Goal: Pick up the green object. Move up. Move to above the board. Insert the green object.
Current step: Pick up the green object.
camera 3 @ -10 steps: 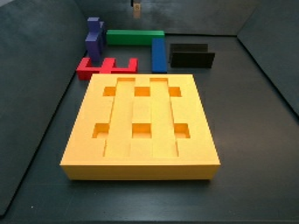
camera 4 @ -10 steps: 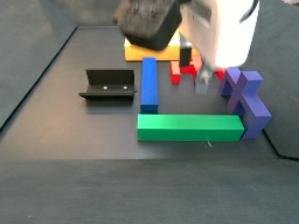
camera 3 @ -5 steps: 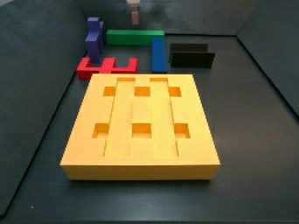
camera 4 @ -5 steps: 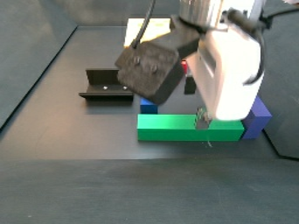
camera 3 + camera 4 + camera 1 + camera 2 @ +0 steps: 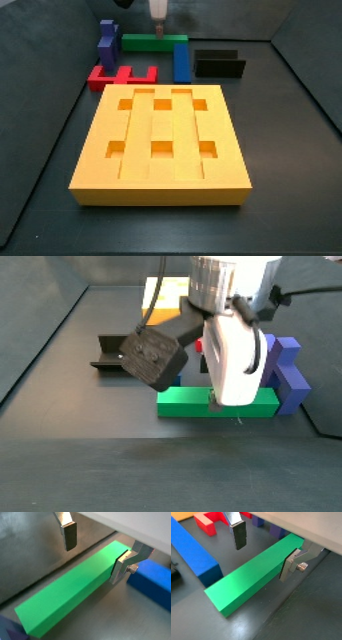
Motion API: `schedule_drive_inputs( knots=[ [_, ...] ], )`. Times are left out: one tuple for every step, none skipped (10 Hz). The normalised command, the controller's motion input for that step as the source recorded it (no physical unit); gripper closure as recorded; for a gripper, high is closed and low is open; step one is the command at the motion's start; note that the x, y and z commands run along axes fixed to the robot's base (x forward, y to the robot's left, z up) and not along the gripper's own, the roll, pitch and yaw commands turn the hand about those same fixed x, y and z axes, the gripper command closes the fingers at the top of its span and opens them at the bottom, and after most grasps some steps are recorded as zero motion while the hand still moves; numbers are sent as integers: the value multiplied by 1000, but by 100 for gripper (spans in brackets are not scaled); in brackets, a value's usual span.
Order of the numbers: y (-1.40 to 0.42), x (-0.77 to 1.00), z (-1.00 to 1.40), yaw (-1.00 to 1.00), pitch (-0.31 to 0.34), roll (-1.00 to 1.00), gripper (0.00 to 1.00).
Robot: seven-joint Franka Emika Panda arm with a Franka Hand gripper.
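The green object (image 5: 73, 592) is a long plain green bar lying flat on the dark floor; it shows in both wrist views (image 5: 254, 572) and in both side views (image 5: 155, 43) (image 5: 187, 403). My gripper (image 5: 95, 549) is open and hangs just above it, one finger on each long side, nothing held. It shows in the other wrist view (image 5: 263, 549) and comes down from above in a side view (image 5: 227, 381). The board (image 5: 162, 143), a thick orange-yellow slab with grooves and square recesses, lies apart from the bar.
A blue bar (image 5: 194, 554) lies beside the green bar. A purple piece (image 5: 283, 371) stands at its other side. A red E-shaped piece (image 5: 120, 77) and the dark fixture (image 5: 219, 64) sit near the board. Tray walls ring the floor.
The gripper has come down from high above the pieces to just over the green bar, fingers still open. Nothing else moved.
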Motion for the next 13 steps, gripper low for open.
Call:
schedule_drive_inputs(
  knots=[
    [-17, -366, -246, 217, -154, -81, 0],
    [0, -166, -117, 163, -129, -109, 0],
    [0, -3, -91, 60, -51, -34, 0],
    [0, -9, -229, 0, -90, 0, 0],
    [0, -20, -317, 0, -114, 0, 0],
    [29, -100, -331, -17, -129, 0, 0],
    [17, 0, -123, -3, -27, 0, 0],
    [0, 0, 0, 0, 0, 0, 0],
    [0, 0, 0, 0, 0, 0, 100],
    [0, 0, 0, 0, 0, 0, 100],
    [0, 0, 0, 0, 0, 0, 100],
    [0, 0, 0, 0, 0, 0, 100],
    [0, 0, 0, 0, 0, 0, 100]
  ],
)
